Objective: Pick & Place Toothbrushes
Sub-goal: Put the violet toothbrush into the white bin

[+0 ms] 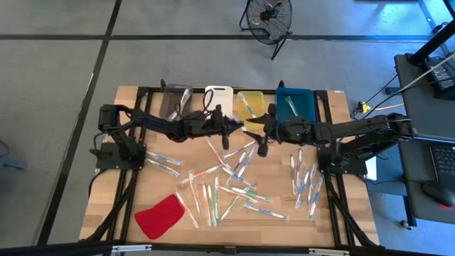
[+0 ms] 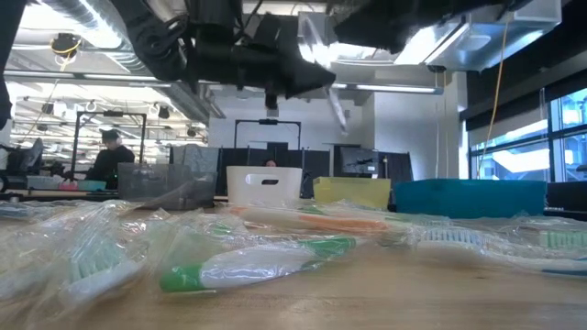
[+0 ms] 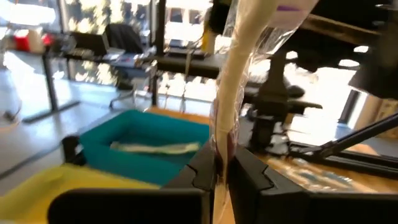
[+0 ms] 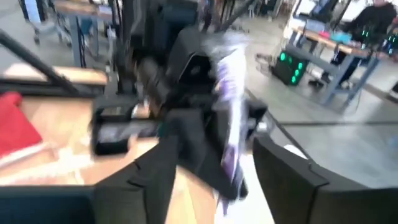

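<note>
The left jaws were clamped on a wrapped toothbrush, gripping it near one end so that its long axis ran up and away from them. The right jaws stood apart, with the same toothbrush passing through the gap between them, apparently untouched by either finger. In the high view the two grippers met nose to nose above the middle of the table, just in front of the row of bins: a grey bin, a white bin, a yellow bin and a teal bin. This looked like a handover, the brush resting with the left arm alone. That arm sat close to the yellow bin and the white one, so the coming move likely turned on carrying the brush back over the bins. Many other toothbrushes lay scattered on the table, beside a red cloth.
</note>
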